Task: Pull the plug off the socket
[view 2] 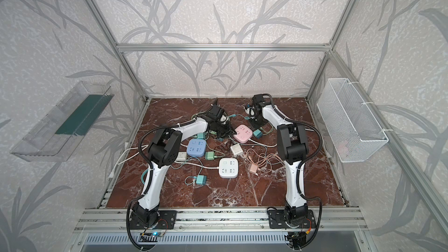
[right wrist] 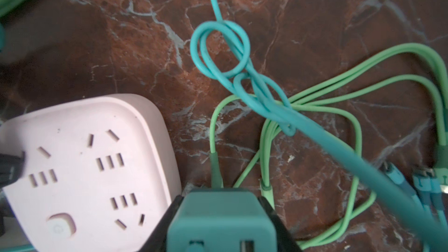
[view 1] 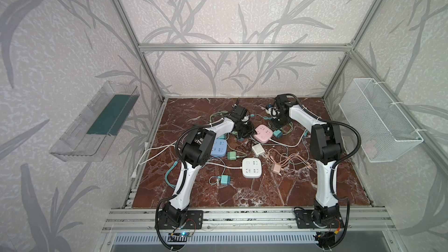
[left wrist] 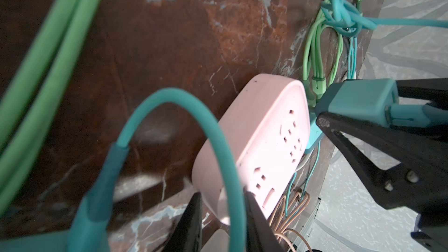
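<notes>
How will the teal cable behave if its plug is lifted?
Probably floppy: the teal cable lies in loose loops. It looks knotted on itself above the green cables, so it likely trails its own knot behind the teal plug.

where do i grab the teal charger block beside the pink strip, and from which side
Pinch the teal charger block across its two flat, parallel side faces, coming from the USB-port end so the jaws straddle the plugged-in cable. The right gripper is shut on it that way, beside the pink strip.
</notes>
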Robot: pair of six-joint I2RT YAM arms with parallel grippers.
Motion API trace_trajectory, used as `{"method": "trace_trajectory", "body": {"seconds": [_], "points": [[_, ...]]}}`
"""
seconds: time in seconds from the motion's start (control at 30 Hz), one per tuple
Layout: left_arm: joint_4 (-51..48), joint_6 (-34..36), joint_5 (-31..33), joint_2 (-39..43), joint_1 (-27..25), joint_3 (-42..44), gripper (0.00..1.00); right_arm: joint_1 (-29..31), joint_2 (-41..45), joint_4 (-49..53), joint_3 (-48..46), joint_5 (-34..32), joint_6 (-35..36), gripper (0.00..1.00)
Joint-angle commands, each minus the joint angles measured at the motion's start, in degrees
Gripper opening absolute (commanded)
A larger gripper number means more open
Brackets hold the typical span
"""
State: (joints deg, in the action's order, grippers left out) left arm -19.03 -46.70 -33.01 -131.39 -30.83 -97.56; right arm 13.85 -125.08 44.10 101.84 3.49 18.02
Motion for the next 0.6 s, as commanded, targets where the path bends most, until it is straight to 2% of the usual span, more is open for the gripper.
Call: {"method": "trace_trajectory", "body": {"seconds": [0.0, 0.3, 0.57], "points": [[-8.3, 1.7, 7.3, -4.7, -0.8, 2.0, 0.29, -0.3, -1.3, 3.7, 2.8, 0.1, -0.6, 0.16], [-8.3, 1.7, 7.5, -4.1, -0.9, 2.3, 0.29, -0.3, -4.4, 7.8, 7.4, 2.9, -1.6, 0.19], [-9.3, 3.1, 8.5, -2.7, -0.9, 2.3, 0.3, -0.3, -7.3, 11.8, 11.7, 4.0, -2.2, 0.25]]}}
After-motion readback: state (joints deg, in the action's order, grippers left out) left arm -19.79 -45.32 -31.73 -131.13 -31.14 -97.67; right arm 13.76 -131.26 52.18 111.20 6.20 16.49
